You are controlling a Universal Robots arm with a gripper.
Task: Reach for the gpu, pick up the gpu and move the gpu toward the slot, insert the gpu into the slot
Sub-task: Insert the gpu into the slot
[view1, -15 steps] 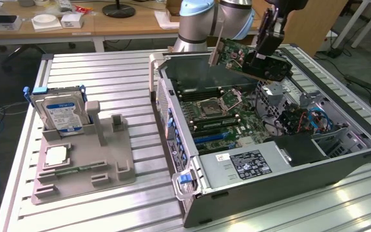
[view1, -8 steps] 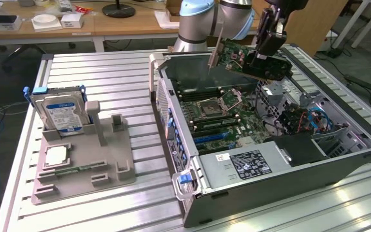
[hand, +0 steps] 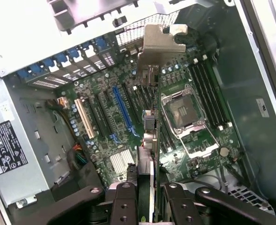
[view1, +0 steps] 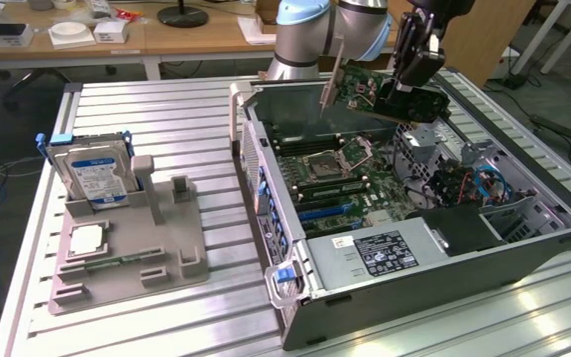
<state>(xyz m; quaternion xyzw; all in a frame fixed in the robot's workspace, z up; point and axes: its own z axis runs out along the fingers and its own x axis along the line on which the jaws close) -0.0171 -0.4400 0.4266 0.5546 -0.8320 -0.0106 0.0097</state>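
Above the open computer case (view1: 415,297), claw (view1: 397,93) clamped partway shut on the gpu (view1: 363,80), card hanging clear of the motherboard (view1: 360,190). Step: carry toward the slot (hand: 123,110); not yet seated. Insertion calls for the card's connector edge lined up along that slot

In the wrist view the gpu (hand: 149,126) is seen edge-on, so its faces are hidden. One end of it is covered by the fingers (hand: 123,201) of the gripper (hand: 147,190), which are themselves cut off by the picture's edge. In the exterior view the arm (view1: 305,30) is cut off at the top edge, and the print on the power supply label (view1: 380,253) is too small to be read.
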